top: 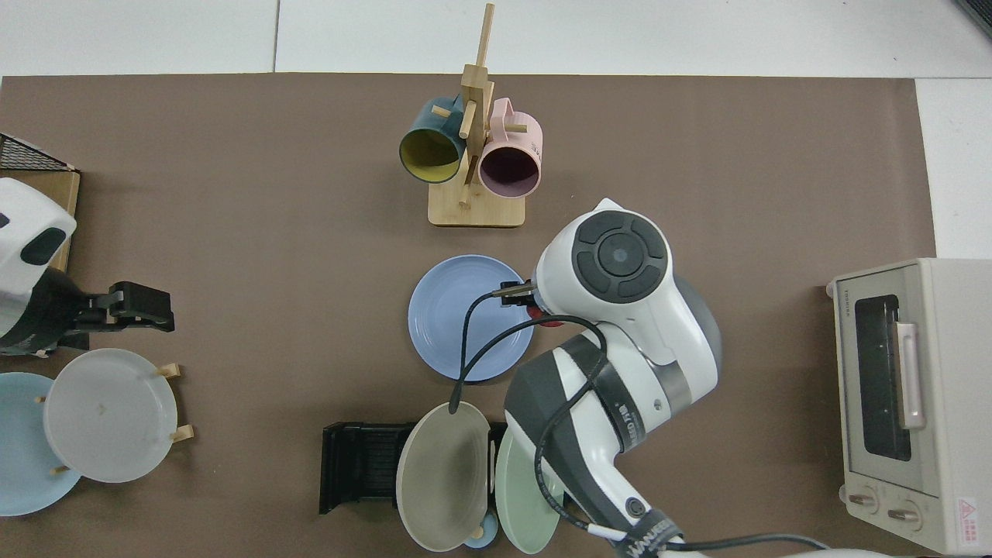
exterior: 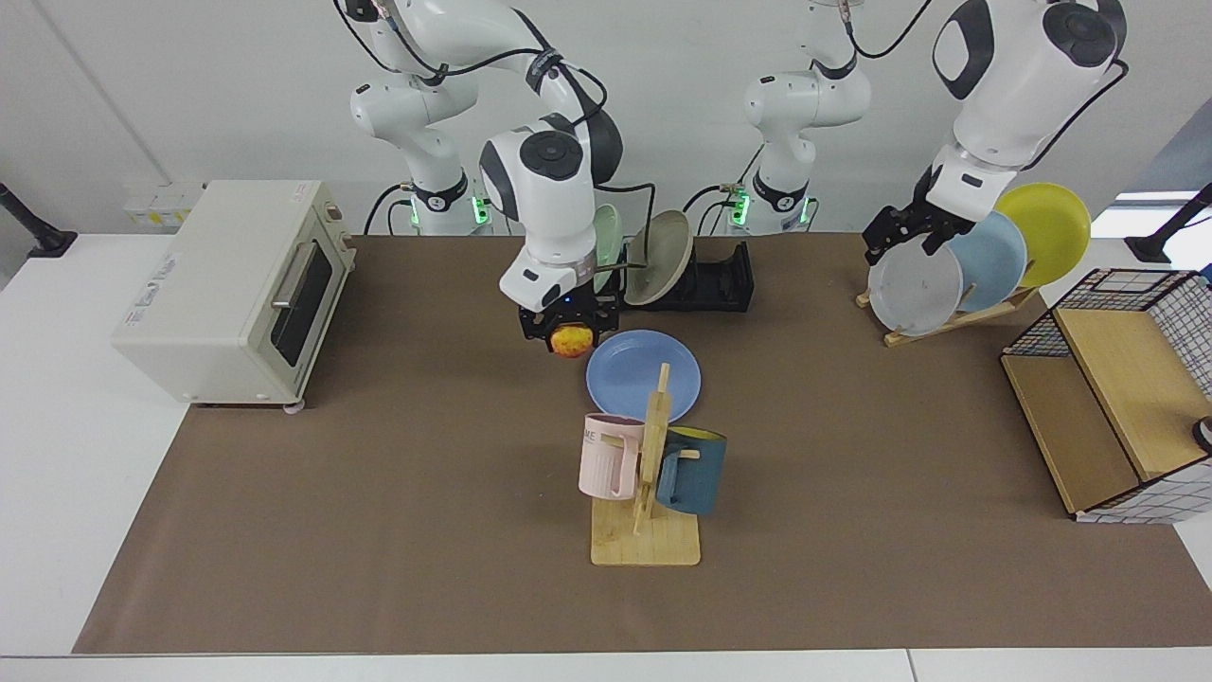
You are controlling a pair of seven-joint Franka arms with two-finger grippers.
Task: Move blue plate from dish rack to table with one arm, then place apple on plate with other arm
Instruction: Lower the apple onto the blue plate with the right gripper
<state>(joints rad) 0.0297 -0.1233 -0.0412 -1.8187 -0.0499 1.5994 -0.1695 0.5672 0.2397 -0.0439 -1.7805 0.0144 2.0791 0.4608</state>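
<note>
White table [exterior: 57,455] under a brown mat [exterior: 379,530] carries the blue plate [exterior: 636,371], lying flat between the black dish rack [exterior: 720,279] and a wooden mug tree [exterior: 653,445] with 2 mugs. Right gripper [exterior: 568,336] hangs just beside the plate's rim, fingers closed around the apple [exterior: 571,341], which the top view mostly hides behind the arm. Left gripper [exterior: 904,237] is well apart, above the grey plate [exterior: 914,284] on the wooden stand, holding nothing; its fingers are fully open.
</note>
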